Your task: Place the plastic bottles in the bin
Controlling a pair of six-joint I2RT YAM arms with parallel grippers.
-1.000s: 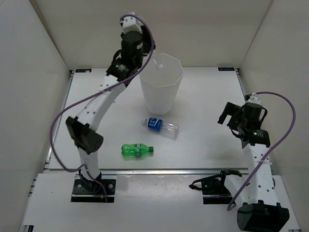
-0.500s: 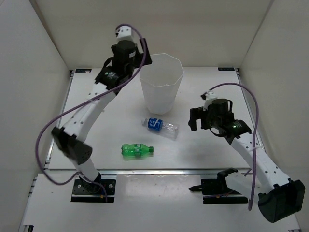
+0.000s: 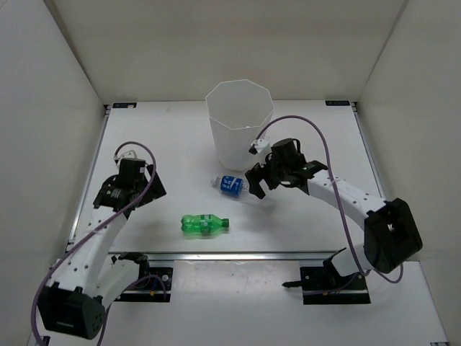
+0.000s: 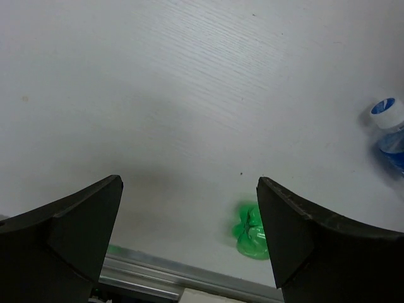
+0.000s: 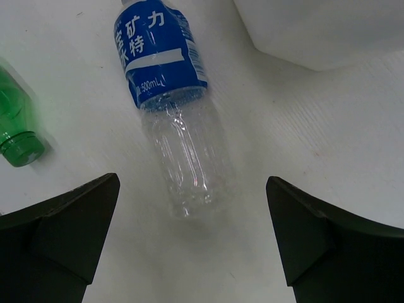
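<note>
The white faceted bin (image 3: 240,126) stands at the middle back; its lower wall (image 5: 322,28) shows in the right wrist view. A clear plastic bottle with a blue label (image 3: 234,186) (image 5: 172,120) lies in front of the bin. My right gripper (image 3: 256,186) (image 5: 192,183) hovers open over its clear bottom end, one finger on each side, not touching. An all-green bottle (image 3: 204,225) (image 5: 16,123) lies nearer the front edge. My left gripper (image 3: 153,186) (image 4: 189,189) is open and empty, low over the table left of the green bottle (image 4: 252,230).
The blue bottle's cap (image 4: 388,113) shows at the right edge of the left wrist view. A metal rail (image 4: 158,278) runs along the table's front edge. White walls close in the table on three sides.
My left arm has swung away from the bin's rim down to the table's left side. My right arm has reached left from the right side to over the blue-labelled bottle.
</note>
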